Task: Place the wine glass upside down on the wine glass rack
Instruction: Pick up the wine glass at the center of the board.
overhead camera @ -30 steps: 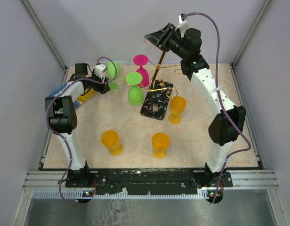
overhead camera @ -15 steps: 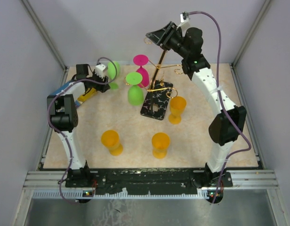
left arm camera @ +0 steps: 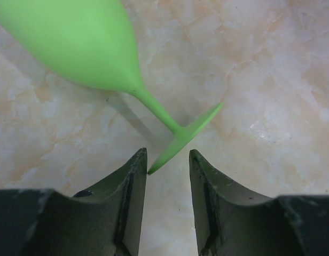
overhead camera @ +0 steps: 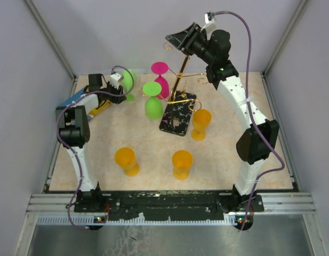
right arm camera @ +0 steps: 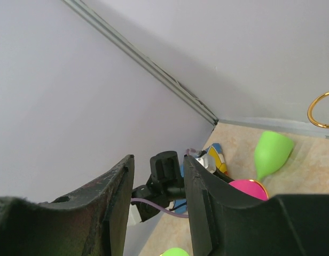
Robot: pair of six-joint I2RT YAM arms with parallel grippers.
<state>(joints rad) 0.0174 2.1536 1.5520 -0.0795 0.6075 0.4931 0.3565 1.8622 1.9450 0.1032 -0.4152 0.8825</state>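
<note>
My left pincer (left arm camera: 167, 156) is released, its fingers astride the foot of the green wine glass (left arm camera: 84, 42); my right pincer (right arm camera: 158, 160) is released too, high by the wine glass rack (overhead camera: 176, 120)
From above, the green wine glass stands at about ten o'clock on the table (overhead camera: 223, 154), just beside my left fingertips; from my left wrist its foot shows edge-on at twelve o'clock, the rim dipping between my two fingers, nearer the left one, touching or not I cannot tell; at the glass's three o'clock stands the wine glass rack, gold wire on a black veined base, with a second green glass (overhead camera: 153, 108) and a pink glass (overhead camera: 160, 68) foot uppermost on its nine o'clock side; my right pincer is raised at the rack's twelve o'clock, nothing between its fingers
</note>
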